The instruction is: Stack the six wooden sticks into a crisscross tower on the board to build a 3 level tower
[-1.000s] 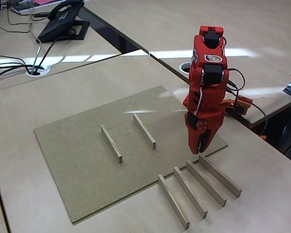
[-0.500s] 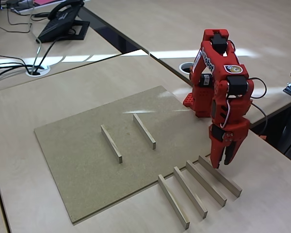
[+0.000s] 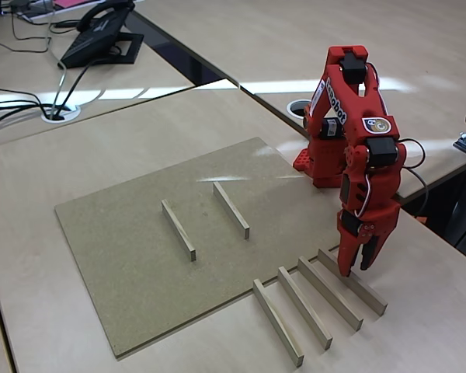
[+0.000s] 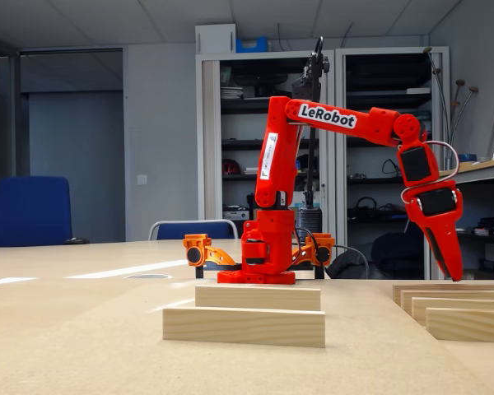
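Note:
Two wooden sticks (image 3: 179,230) (image 3: 231,210) lie parallel on the tan board (image 3: 124,256); in the low fixed view they are the front stick (image 4: 244,327) and the one behind it (image 4: 258,297). Several more sticks lie side by side on the table off the board's right corner, the outermost (image 3: 357,284) farthest right; they also show low at the right (image 4: 468,322). My red gripper (image 3: 356,270) (image 4: 456,271) points straight down just above the middle of that outermost stick. Its fingers are slightly apart and hold nothing. No tower stands.
The arm's base (image 3: 318,167) sits behind the board's right corner, on the seam to a second table. A desk phone (image 3: 101,35) and cables with a grommet (image 3: 60,114) lie far back left. Bare tabletop surrounds the board.
The arm swung right, from above the board's right edge to above the outermost loose stick, and the gripper dropped lower. The sticks have not moved.

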